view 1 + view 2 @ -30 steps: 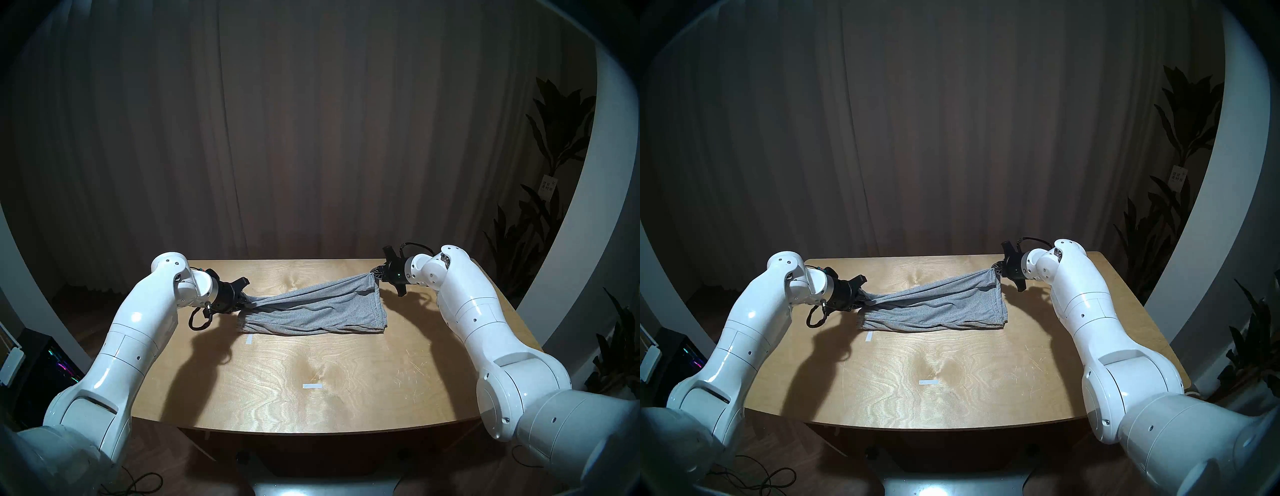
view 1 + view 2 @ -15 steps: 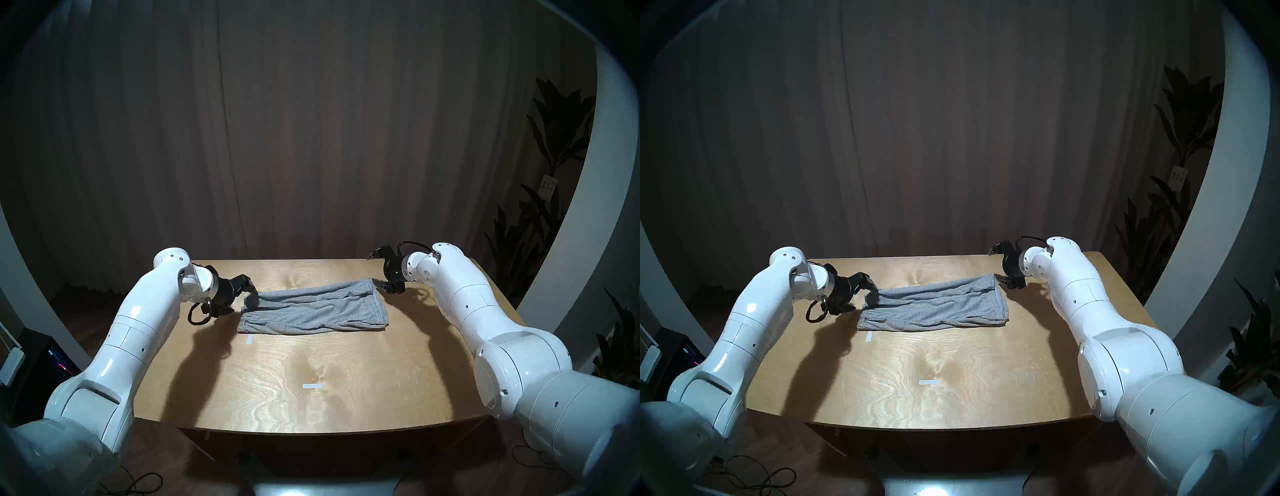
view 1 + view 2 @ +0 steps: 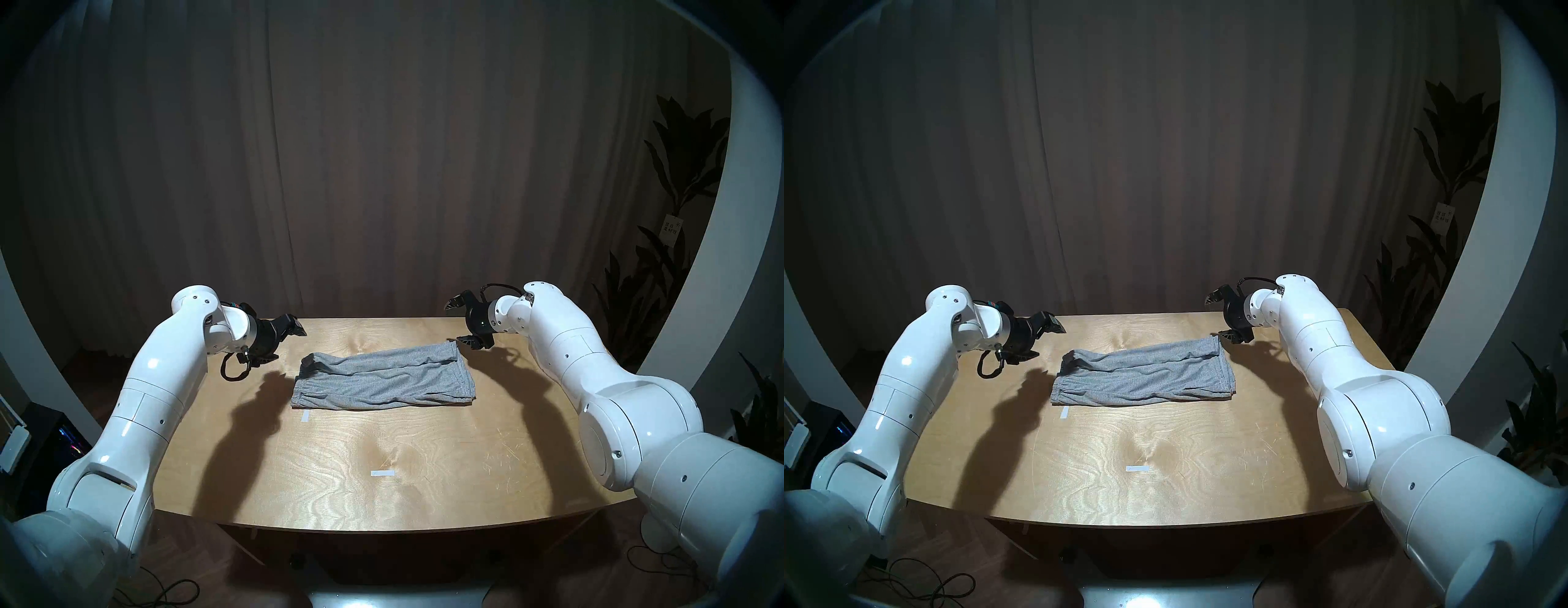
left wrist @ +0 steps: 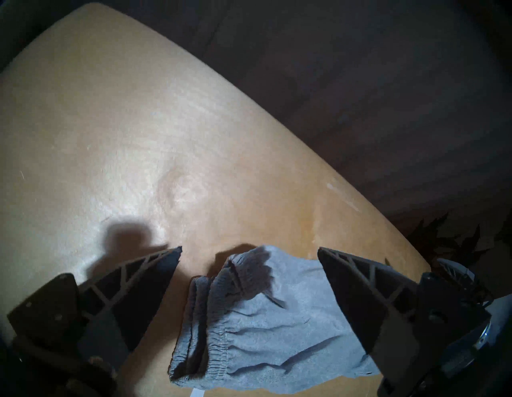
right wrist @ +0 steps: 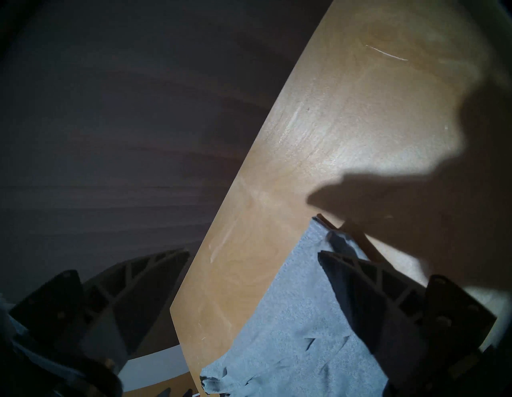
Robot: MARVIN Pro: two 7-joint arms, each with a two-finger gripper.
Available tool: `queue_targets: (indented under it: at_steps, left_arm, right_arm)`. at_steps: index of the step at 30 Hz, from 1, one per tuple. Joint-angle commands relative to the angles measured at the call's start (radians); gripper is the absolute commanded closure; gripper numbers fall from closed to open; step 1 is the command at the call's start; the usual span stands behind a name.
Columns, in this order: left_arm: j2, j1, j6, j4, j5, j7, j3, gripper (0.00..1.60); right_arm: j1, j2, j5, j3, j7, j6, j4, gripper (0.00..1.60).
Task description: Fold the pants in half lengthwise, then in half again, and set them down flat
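A second ago both grippers pinched opposite ends of the pants' far side and held it taut above the bench (image 3: 382, 479). Now the left gripper (image 3: 285, 344) and right gripper (image 3: 460, 322) are spread wide, holding nothing, and have pulled back and up from the cloth. The pants lie released on the far half of the bench, folded into a long band, gathered waistband toward the left arm, leg hems toward the right, the far layer rumpled. Two small white tape marks (image 3: 382, 473) sit on the pale plywood top. Behind hangs a dark curtain (image 3: 382, 170); leafy plants (image 3: 679, 191) stand at the right.
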Motion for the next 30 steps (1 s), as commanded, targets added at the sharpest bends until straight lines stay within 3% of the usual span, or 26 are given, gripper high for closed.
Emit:
queue_targets:
  at_steps: [1,7,16,25,30]
  left_arm:
    - [0.061,0.049,-0.035,-0.119,-0.016,-0.025,-0.081,0.00]
    - [0.091,0.149,-0.039,-0.207,-0.039,-0.035,-0.144,0.00]
    - [0.105,0.255,-0.019,-0.310,-0.042,-0.043,-0.145,0.00]
    - [0.114,0.356,-0.009,-0.350,-0.070,-0.048,-0.157,0.00]
    - [0.107,0.417,-0.019,-0.375,-0.107,-0.069,-0.199,0.00]
  right_arm:
    - [0.063,0.036,0.026,0.027,0.012,0.054,-0.030,0.00]
    - [0.001,0.081,0.043,0.037,-0.021,0.141,-0.066,0.00]
    - [-0.090,0.105,0.102,0.080,-0.027,0.248,-0.085,0.00]
    - [-0.160,0.143,0.148,0.120,-0.018,0.251,-0.139,0.00]
    - [-0.217,0.162,0.184,0.144,0.000,0.251,-0.201,0.00]
